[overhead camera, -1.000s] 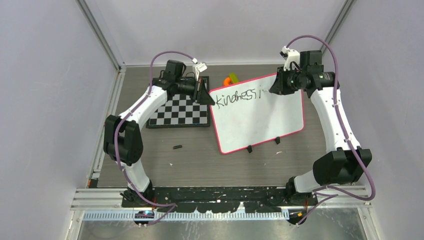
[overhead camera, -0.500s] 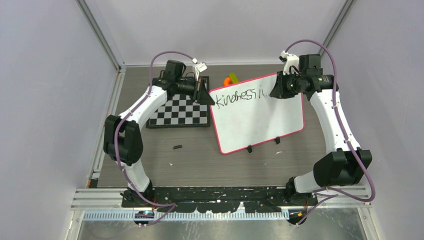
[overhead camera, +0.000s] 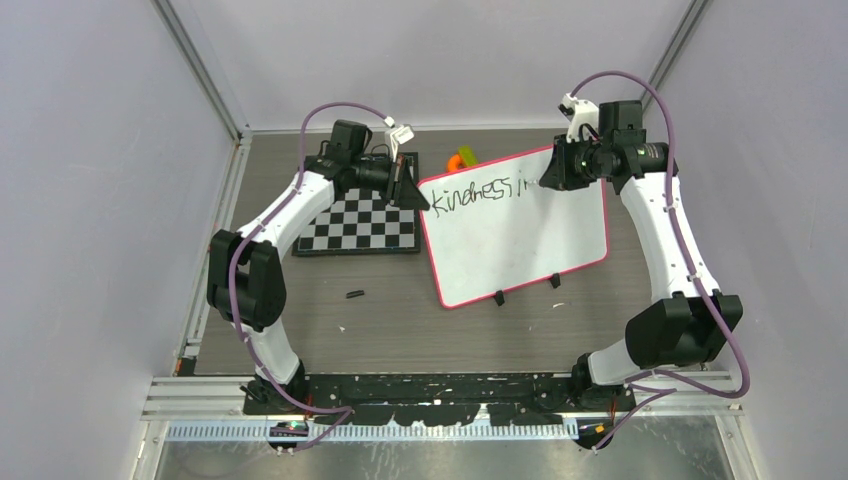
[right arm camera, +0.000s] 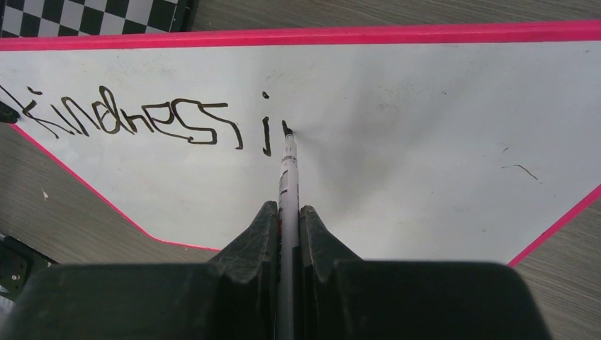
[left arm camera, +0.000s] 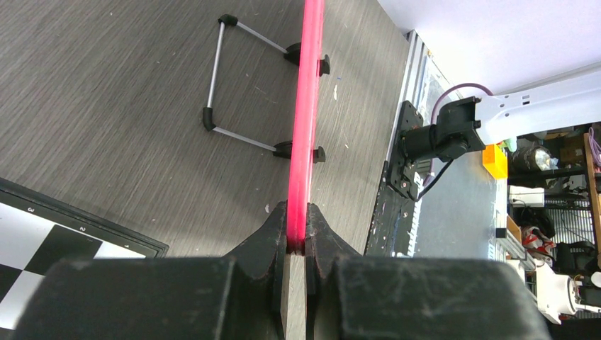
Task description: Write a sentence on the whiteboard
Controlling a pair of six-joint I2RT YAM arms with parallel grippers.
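The whiteboard with a pink-red frame stands tilted on the table, and shows in the right wrist view too. The sentence reads "kindness i" with a fresh mark beside it; the right wrist view shows it close up. My left gripper is shut on the board's left edge, seen as the pink frame between the jaws. My right gripper is shut on a white marker whose tip touches the board just right of the "i".
A black-and-white checkerboard lies left of the whiteboard. An orange and green object sits behind it. A small black piece lies on the table near the front. The board's wire stand rests on the table behind it.
The right gripper with the marker has barely moved, its tip at a stroke after the "i". The left arm has not moved.
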